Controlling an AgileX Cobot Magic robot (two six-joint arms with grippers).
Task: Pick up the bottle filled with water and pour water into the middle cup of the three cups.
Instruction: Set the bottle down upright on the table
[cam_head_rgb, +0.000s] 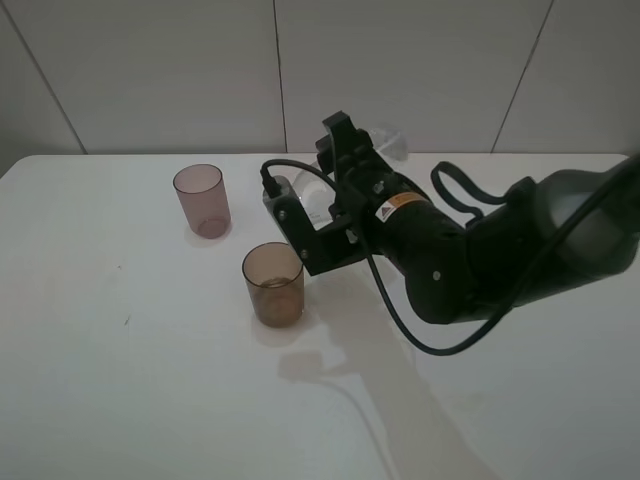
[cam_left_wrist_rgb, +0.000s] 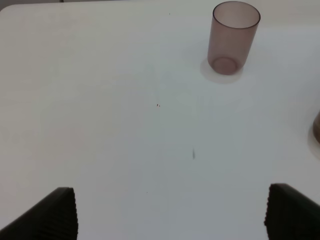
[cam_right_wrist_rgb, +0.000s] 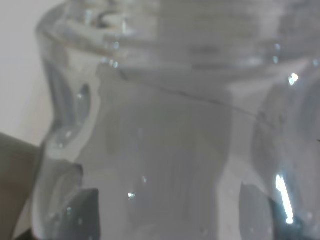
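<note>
My right gripper (cam_head_rgb: 341, 152) is shut on the clear bottle (cam_head_rgb: 388, 141), held above the table just behind and to the right of the amber-brown middle cup (cam_head_rgb: 273, 284). The gripper hides most of the bottle in the exterior view. In the right wrist view the bottle (cam_right_wrist_rgb: 165, 150) fills the frame, with its threaded neck showing. The mauve-pink cup (cam_head_rgb: 201, 200) stands to the back left. The dark-grey cup is not visible. My left gripper (cam_left_wrist_rgb: 172, 215) is open and empty over bare table, with the pink cup (cam_left_wrist_rgb: 234, 37) ahead of it.
The white table (cam_head_rgb: 120, 380) runs to a white panelled wall at the back. My right arm (cam_head_rgb: 500, 250) reaches in from the right. The base of the amber cup (cam_left_wrist_rgb: 317, 127) shows at the edge of the left wrist view.
</note>
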